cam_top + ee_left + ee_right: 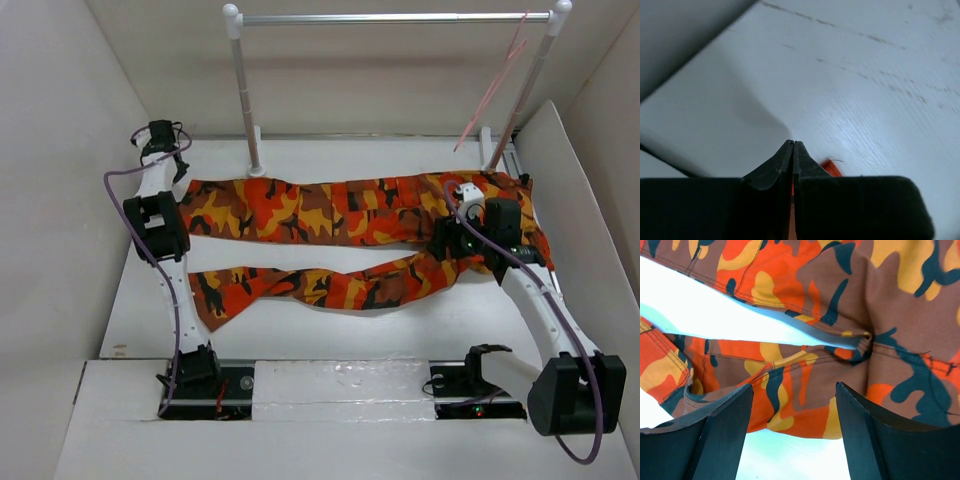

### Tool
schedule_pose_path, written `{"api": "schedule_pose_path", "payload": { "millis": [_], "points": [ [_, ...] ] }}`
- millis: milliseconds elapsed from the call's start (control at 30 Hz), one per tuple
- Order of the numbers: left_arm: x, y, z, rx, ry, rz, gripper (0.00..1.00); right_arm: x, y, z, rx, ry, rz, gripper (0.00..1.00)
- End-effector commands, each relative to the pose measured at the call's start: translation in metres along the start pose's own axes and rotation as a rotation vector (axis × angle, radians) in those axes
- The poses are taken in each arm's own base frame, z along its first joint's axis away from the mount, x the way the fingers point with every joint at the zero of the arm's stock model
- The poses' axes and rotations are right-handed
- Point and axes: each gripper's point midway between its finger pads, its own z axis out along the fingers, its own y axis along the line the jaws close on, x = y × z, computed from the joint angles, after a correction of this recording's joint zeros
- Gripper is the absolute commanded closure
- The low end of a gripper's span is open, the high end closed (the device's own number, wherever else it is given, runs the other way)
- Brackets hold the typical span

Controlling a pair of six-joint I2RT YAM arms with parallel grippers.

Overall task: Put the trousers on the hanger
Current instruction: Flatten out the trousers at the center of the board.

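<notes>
The trousers lie flat across the far half of the counter. The waist is toward the right edge and both legs run out to the left edge, the nearer leg angled away from the other. The hanger is not yet in play: it hangs slantwise from the silver bar over the far right corner, well apart from the cloth.

I'd call this the pick-up stage. The right gripper hovers with its jaws spread wide just above the crotch, where the seams bunch together. Nothing is between the fingers. The next move, I think, calls for it to come down and pinch that thick fold cleanly, taking enough layers for the garment to lift without slipping.

The left gripper sits by the far left corner with its tips pressed together. A sliver of orange shows just beside its fingers. I cannot tell whether that is the hem pinched or only cloth lying beneath.

The right arm covers part of the waistband from above. The hanger is so thin that its hook is lost against the bar, and the left wrist camera sees little but bare white surface.
</notes>
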Motion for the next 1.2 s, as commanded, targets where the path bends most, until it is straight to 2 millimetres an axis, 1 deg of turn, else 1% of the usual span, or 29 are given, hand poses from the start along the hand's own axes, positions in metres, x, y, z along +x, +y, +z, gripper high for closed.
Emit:
{"api": "schedule_pose_path", "payload": {
  "millis": [0, 33, 67, 100, 133, 167, 200, 233, 267, 300, 333, 367, 433, 467, 500, 533, 567, 600, 633, 667, 700, 767, 800, 833, 900, 967, 1033, 1067, 1167],
  "points": [
    [-0.007, 0.019, -0.015, -0.044, 0.017, -0.014, 1.0, -0.017, -0.001, -0.004, 0.019, -0.012, -0.057, 0.27],
    [-0.015, 0.023, -0.021, -0.035, 0.0, -0.036, 1.0, -0.017, -0.001, -0.002, 0.01, -0.016, -0.057, 0.27],
    [-0.033, 0.015, -0.042, 0.008, -0.044, -0.063, 1.0, -0.015, 0.004, 0.001, -0.01, -0.017, -0.057, 0.27],
    [-0.035, 0.014, -0.05, 0.021, -0.045, -0.07, 1.0, -0.017, 0.005, 0.003, -0.016, -0.021, -0.052, 0.27],
    [-0.043, 0.011, -0.062, 0.04, -0.062, -0.081, 1.0, -0.015, 0.009, 0.008, -0.036, -0.009, -0.055, 0.27],
    [-0.059, -0.002, -0.092, 0.1, -0.105, -0.086, 0.91, -0.016, 0.011, 0.011, -0.046, -0.007, -0.06, 0.27],
    [-0.047, -0.006, -0.102, 0.127, -0.079, -0.07, 0.71, -0.02, 0.015, 0.013, -0.058, -0.012, -0.075, 0.34],
    [-0.034, -0.018, -0.118, 0.156, -0.07, -0.042, 0.66, -0.022, 0.019, 0.017, -0.068, -0.012, -0.09, 0.41],
    [-0.044, -0.027, -0.162, 0.218, -0.122, -0.043, 0.61, -0.024, 0.033, 0.021, -0.101, -0.01, -0.122, 0.52],
    [-0.004, -0.015, -0.162, 0.196, -0.061, 0.0, 0.53, -0.03, 0.042, 0.022, -0.122, -0.018, -0.146, 0.88],
    [0.012, -0.014, -0.178, 0.213, -0.054, 0.016, 0.49, -0.031, 0.051, 0.024, -0.141, -0.013, -0.163, 0.97],
    [0.048, -0.004, -0.205, 0.238, -0.032, 0.045, 0.44, -0.031, 0.071, 0.028, -0.187, -0.002, -0.2, 1.0],
    [0.085, 0.015, -0.226, 0.251, 0.009, 0.057, 0.43, -0.029, 0.091, 0.03, -0.228, 0.008, -0.232, 1.0],
    [0.096, 0.022, -0.26, 0.298, -0.002, 0.025, 0.43, -0.028, 0.102, 0.03, -0.248, 0.007, -0.249, 1.0],
    [0.139, 0.05, -0.254, 0.249, 0.071, 0.051, 0.44, -0.025, 0.122, 0.03, -0.291, 0.006, -0.278, 1.0],
    [0.152, 0.062, -0.263, 0.243, 0.074, 0.047, 0.44, -0.024, 0.132, 0.029, -0.317, 0.001, -0.296, 1.0],
    [0.176, 0.082, -0.28, 0.249, 0.095, 0.03, 0.45, -0.023, 0.154, 0.028, -0.377, -0.015, -0.337, 1.0],
    [0.188, 0.092, -0.286, 0.249, 0.114, 0.018, 0.46, -0.02, 0.165, 0.027, -0.405, -0.012, -0.359, 1.0],
    [0.194, 0.102, -0.292, 0.245, 0.122, -0.007, 0.47, -0.017, 0.18, 0.026, -0.451, -0.009, -0.384, 0.99],
    [0.199, 0.115, -0.307, 0.263, 0.119, -0.049, 0.48, -0.018, 0.194, 0.024, -0.486, -0.017, -0.415, 0.98],
    [0.219, 0.126, -0.307, 0.258, 0.174, -0.084, 0.5, -0.008, 0.22, 0.022, -0.546, 0.002, -0.466, 0.95],
    [0.23, 0.137, -0.319, 0.283, 0.198, -0.126, 0.58, -0.008, 0.235, 0.024, -0.547, 0.001, -0.505, 0.94],
    [0.242, 0.143, -0.319, 0.274, 0.237, -0.136, 0.65, -0.004, 0.237, 0.026, -0.541, 0.016, -0.509, 0.94],
    [0.247, 0.146, -0.32, 0.272, 0.254, -0.136, 0.72, -0.002, 0.242, 0.029, -0.551, 0.025, -0.507, 0.94],
    [0.252, 0.145, -0.321, 0.286, 0.273, -0.138, 0.86, -0.005, 0.247, 0.029, -0.572, 0.005, -0.5, 0.94],
    [0.258, 0.144, -0.312, 0.252, 0.301, -0.121, 0.86, -0.009, 0.246, 0.03, -0.572, -0.001, -0.498, 0.93],
    [0.269, 0.144, -0.303, 0.23, 0.349, -0.103, 0.85, -0.01, 0.242, 0.029, -0.552, 0.005, -0.521, 0.92],
    [0.274, 0.141, -0.294, 0.207, 0.368, -0.102, 0.85, -0.01, 0.24, 0.028, -0.549, 0.005, -0.53, 0.92],
    [0.284, 0.145, -0.282, 0.144, 0.392, -0.165, 0.83, -0.01, 0.23, 0.027, -0.536, 0.013, -0.54, 0.91]
  ]
}}
